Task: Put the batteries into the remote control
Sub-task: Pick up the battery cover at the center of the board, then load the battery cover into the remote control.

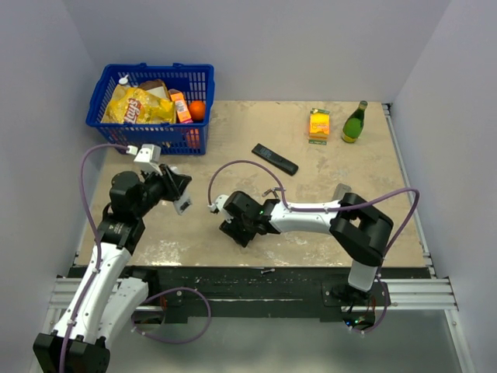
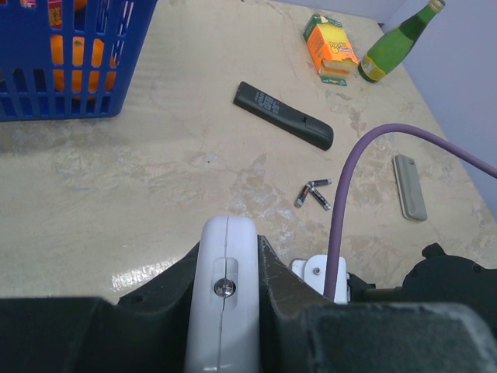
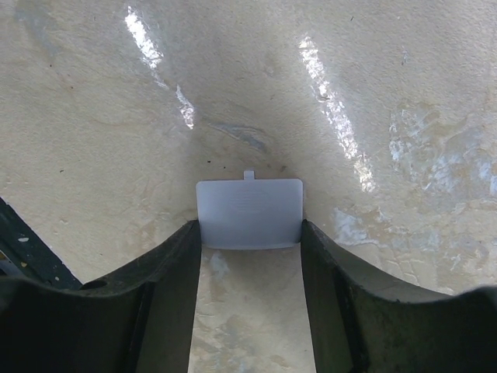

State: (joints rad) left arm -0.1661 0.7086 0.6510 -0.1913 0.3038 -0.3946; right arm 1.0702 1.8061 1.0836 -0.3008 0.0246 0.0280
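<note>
Left tool (image 2: 229,252): clamped on white remote (image 2: 224,311), a screw in its face; batteries (image 2: 313,194) loose on table (image 2: 155,194) at 1 o'clock, plain in left wrist view, made out from above too; black remote (image 2: 283,115) beyond them; grey oblong piece (image 2: 409,186) at 2 o'clock, near table edge. Right tool (image 3: 248,233): nipping pale battery cover (image 3: 248,211), shown only by right wrist view; blue basket (image 1: 151,97) at 11 o'clock corner; bare table mid-centre.

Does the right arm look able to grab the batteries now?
Probably not yet: the right gripper is shut on a cover. The batteries lie in the open on the table, so reach seems free once it lets go.
</note>
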